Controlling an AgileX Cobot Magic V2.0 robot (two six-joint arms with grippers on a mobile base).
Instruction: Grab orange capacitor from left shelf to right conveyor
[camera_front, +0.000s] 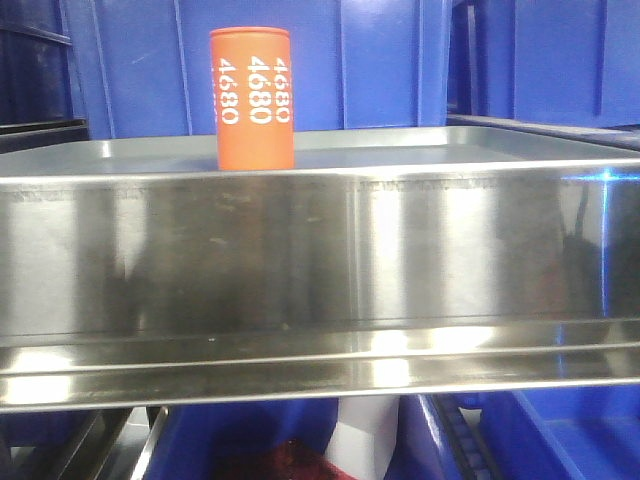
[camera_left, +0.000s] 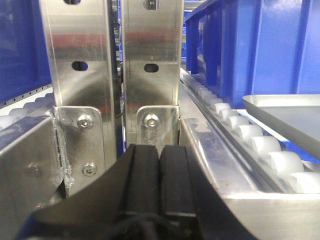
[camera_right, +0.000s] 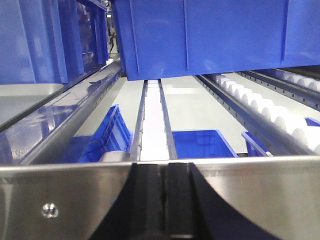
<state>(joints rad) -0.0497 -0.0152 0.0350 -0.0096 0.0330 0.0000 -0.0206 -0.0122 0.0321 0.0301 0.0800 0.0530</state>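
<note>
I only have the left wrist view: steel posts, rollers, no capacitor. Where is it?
Observer: Front view: the capacitor stands upright on the shelf, left of centre.
Operator: Anything touching it?
Observer: No. It stands alone, with blue bins behind it.
Operator: Right gripper?
Observer: Right wrist view: the right gripper is shut and empty.

Bright, glare on left shelf (camera_front: 300, 250), soft focus
</note>
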